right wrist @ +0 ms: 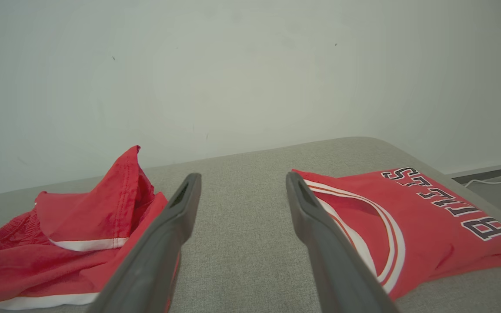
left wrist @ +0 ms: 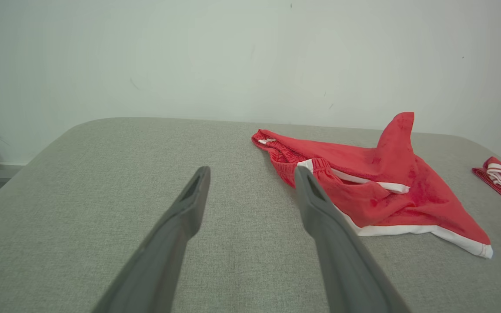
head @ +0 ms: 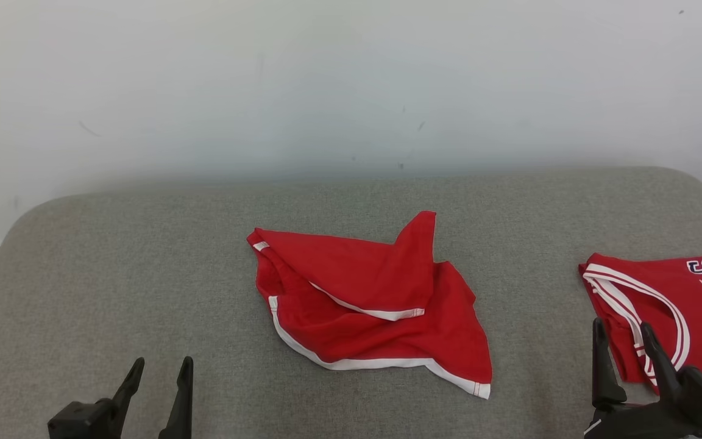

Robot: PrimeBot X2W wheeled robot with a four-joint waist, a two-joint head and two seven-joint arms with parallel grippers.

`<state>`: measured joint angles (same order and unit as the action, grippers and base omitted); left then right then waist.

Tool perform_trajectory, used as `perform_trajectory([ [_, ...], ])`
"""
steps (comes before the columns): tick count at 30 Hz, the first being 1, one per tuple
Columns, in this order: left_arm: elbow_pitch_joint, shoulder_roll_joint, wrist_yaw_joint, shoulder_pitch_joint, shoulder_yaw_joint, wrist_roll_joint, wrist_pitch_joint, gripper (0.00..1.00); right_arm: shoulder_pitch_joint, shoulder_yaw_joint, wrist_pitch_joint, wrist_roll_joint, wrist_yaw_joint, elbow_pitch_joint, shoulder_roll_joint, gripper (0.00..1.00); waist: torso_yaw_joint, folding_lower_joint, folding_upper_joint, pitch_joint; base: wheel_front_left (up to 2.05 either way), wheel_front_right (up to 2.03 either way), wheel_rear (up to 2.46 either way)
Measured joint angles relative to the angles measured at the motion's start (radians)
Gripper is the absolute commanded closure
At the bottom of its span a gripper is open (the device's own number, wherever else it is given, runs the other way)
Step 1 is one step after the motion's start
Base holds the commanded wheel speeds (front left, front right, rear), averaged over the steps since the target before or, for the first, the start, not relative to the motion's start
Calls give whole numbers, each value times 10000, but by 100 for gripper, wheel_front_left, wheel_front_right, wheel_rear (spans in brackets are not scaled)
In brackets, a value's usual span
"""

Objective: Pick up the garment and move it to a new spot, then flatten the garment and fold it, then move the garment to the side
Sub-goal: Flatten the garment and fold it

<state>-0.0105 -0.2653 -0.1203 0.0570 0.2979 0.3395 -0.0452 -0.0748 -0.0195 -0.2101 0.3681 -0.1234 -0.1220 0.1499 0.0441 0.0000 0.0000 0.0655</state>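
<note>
A crumpled red garment (head: pixel 369 305) with white trim, seemingly shorts, lies in a heap at the middle of the grey fabric surface (head: pixel 144 256). One corner of it stands up in a peak. The same garment (left wrist: pixel 372 182) shows to the right in the left wrist view, and at the lower left as garment (right wrist: pixel 59 234) in the right wrist view. My left gripper (head: pixel 161 373) hovers open at the lower left, well clear of the cloth, nothing between its fingers. My right gripper (head: pixel 625 335) is open at the lower right, empty, to the right of the garment.
A folded red jersey (head: pixel 668 305) with white trim and dark lettering lies at the right edge, under my right gripper; jersey (right wrist: pixel 411 221) fills the right of the right wrist view. A pale wall (head: pixel 351 79) stands behind. The surface's rounded left edge (left wrist: pixel 59 139) drops to the floor.
</note>
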Motion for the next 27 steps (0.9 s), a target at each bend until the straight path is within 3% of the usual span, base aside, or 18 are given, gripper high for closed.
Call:
perform_trajectory([
  [11,105,-150,-12,-167,184,-146,662,0,30,-215,387,0,6,27,21,0,-112,0,0,-131,0,0,0],
  [18,-23,-535,959,-1846,1294,-721,1810,0,31,-1266,1657,-403,466,-75,520,0,-171,0,1,-329,0,0,0],
  [22,-364,-401,1774,-2974,2142,-836,2443,0,272,-2209,2493,-926,949,-190,803,0,-152,0,1,-504,0,0,0],
  [27,-1166,-144,2232,-4170,2824,-1172,3269,0,955,-3185,3329,-1494,1444,-359,861,0,-76,0,1,-856,0,0,0],
])
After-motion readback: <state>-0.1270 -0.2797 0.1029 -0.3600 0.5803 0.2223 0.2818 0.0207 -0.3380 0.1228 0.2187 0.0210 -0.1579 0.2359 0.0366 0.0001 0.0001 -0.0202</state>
